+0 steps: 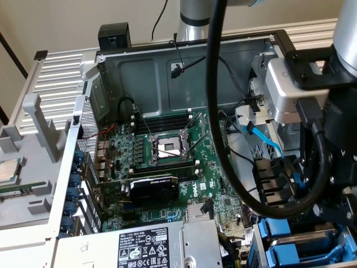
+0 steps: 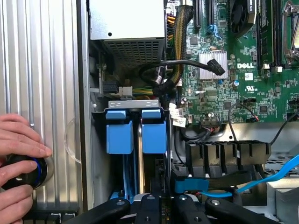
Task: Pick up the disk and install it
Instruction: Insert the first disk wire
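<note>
A: Gripper (image 2: 163,207)?
B: Low over the drive bay (image 2: 135,103); can't tell its opening or any hold. The disk (image 2: 119,137) sits in that bay, just beneath.
A: Risk?
B: Skewed rails could jam it; the blue cable (image 2: 271,171) nearby might snag

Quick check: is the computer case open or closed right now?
Open: the computer case has no side cover, and the motherboard lies exposed.

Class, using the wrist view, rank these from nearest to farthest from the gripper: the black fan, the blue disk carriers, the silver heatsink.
1. Blue disk carriers, in the drive bay just ahead of the gripper.
2. Silver heatsink, on the motherboard.
3. Black fan, farther across the board than the heatsink.
</note>
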Robot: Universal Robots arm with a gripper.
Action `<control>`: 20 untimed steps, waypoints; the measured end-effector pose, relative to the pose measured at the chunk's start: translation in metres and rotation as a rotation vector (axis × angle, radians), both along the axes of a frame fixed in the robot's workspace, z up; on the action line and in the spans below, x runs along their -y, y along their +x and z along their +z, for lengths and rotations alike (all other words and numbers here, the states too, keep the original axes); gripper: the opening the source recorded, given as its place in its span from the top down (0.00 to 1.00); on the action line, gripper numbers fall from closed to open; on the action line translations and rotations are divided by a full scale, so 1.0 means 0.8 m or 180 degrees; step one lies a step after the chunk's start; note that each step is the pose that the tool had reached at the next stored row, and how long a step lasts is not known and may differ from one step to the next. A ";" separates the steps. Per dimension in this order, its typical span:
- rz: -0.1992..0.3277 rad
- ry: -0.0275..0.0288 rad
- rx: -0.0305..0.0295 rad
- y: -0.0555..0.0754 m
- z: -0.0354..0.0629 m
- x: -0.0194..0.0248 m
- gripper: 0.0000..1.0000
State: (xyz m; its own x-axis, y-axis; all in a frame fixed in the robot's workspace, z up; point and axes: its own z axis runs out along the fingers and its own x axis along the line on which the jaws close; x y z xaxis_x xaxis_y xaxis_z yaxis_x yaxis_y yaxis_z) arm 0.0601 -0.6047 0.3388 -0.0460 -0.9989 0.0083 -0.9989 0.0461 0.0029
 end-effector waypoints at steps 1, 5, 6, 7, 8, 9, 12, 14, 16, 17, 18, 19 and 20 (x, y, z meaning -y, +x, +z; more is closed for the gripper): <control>-0.0006 0.0000 0.0001 0.000 0.000 0.0000 0.83; -0.0030 0.0000 0.0004 -0.001 -0.001 -0.0001 0.83; -0.0035 0.0000 0.0004 -0.001 -0.001 -0.0001 0.83; -0.0039 -0.0001 0.0004 -0.001 -0.001 -0.0001 0.83; -0.0042 0.0000 0.0005 -0.001 -0.001 -0.0001 0.83; -0.0046 0.0000 0.0005 -0.001 -0.001 0.0000 0.83; -0.0054 0.0000 0.0006 -0.001 -0.001 -0.0001 0.83; -0.0058 0.0000 0.0006 -0.001 -0.001 -0.0001 0.83; -0.0060 0.0000 0.0006 -0.001 -0.001 -0.0001 0.83; -0.0060 0.0000 0.0006 -0.001 -0.001 -0.0001 0.83; -0.0060 0.0000 0.0006 -0.001 -0.001 0.0000 0.83; -0.0061 0.0000 0.0007 -0.001 -0.001 0.0000 0.83; -0.0061 0.0000 0.0008 -0.001 -0.001 0.0000 0.83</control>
